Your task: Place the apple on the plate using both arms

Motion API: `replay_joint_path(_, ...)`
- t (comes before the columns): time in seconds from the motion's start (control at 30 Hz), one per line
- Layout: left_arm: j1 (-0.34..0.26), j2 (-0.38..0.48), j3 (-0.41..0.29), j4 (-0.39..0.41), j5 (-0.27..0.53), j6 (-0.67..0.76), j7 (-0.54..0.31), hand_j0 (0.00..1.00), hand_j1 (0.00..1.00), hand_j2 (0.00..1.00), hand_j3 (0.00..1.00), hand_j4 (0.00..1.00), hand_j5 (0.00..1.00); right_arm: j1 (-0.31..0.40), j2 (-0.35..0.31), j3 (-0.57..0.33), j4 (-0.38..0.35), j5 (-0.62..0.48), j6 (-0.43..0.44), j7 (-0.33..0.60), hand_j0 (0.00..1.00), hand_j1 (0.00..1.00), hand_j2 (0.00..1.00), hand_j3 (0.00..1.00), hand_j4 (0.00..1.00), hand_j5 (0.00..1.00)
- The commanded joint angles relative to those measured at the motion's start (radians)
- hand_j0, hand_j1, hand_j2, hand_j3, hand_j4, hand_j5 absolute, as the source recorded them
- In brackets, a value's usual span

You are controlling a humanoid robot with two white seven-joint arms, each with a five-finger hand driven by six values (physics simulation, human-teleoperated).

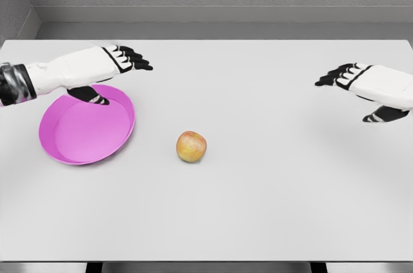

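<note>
Fingers [132, 59] of left hand [119, 60] stretched flat and loosely apart, clamped on nothing; thumb hanging below, over far rim of plate [71, 151]. Fingers [335, 77] of right hand [358, 79] likewise extended, slightly apart, empty, pointing inward from far right of counter [271, 208].

Apple [191, 146] alone on counter, near middle, just beside plate's right edge but apart from it; not touching either hand. Round, so no long axis to line up with; stem end not clear enough to tell.

Key relation: apple nearer to left hand than to right. From left hand, down and to the right, toward camera, past plate's rim. From right hand, well apart, across open counter to the left and somewhat nearer camera. Both hands farther back on counter than apple.

Probably a matter of bringing both hands forward and inward to flank apple from either side, right hand having much longer way to travel. Plate close by on left, so short carry once held.
</note>
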State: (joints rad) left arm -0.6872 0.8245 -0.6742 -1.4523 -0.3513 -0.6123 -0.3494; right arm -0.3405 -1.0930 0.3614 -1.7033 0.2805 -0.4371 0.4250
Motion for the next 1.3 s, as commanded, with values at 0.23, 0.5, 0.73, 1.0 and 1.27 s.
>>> replay_joint_path(0.23, -0.126, -0.133, -0.196, -0.036, -0.219, 0.001, 0.0, 1.0, 1.0, 1.0, 1.0, 1.0, 1.0, 0.003, -0.011, -0.048, -0.05, -0.007, -0.022, 0.009, 1.0, 1.0, 1.0, 1.0, 1.0, 1.0)
replay_joint_path(0.5, -0.195, -0.179, -0.344, -0.036, -0.101, 0.001, -0.135, 1.0, 1.0, 1.0, 1.0, 1.0, 1.0, 0.011, -0.013, -0.044, -0.045, -0.007, -0.022, 0.009, 1.0, 1.0, 1.0, 1.0, 1.0, 1.0)
replay_joint_path(0.73, -0.23, -0.202, -0.419, -0.036, -0.035, 0.001, -0.209, 1.0, 1.0, 1.0, 1.0, 1.0, 1.0, 0.014, -0.011, -0.045, -0.045, -0.007, -0.022, 0.009, 1.0, 1.0, 1.0, 1.0, 1.0, 1.0)
replay_joint_path(1.0, -0.23, -0.271, -0.416, -0.016, -0.12, 0.001, -0.211, 1.0, 1.0, 1.0, 1.0, 1.0, 1.0, 0.017, -0.013, -0.045, -0.048, -0.007, -0.022, 0.011, 1.0, 1.0, 1.0, 1.0, 1.0, 1.0)
replay_joint_path(1.27, -0.233, -0.26, -0.415, -0.016, -0.193, 0.001, -0.211, 1.0, 1.0, 1.0, 1.0, 1.0, 1.0, 0.021, -0.011, -0.045, -0.048, -0.007, -0.022, 0.011, 1.0, 1.0, 1.0, 1.0, 1.0, 1.0)
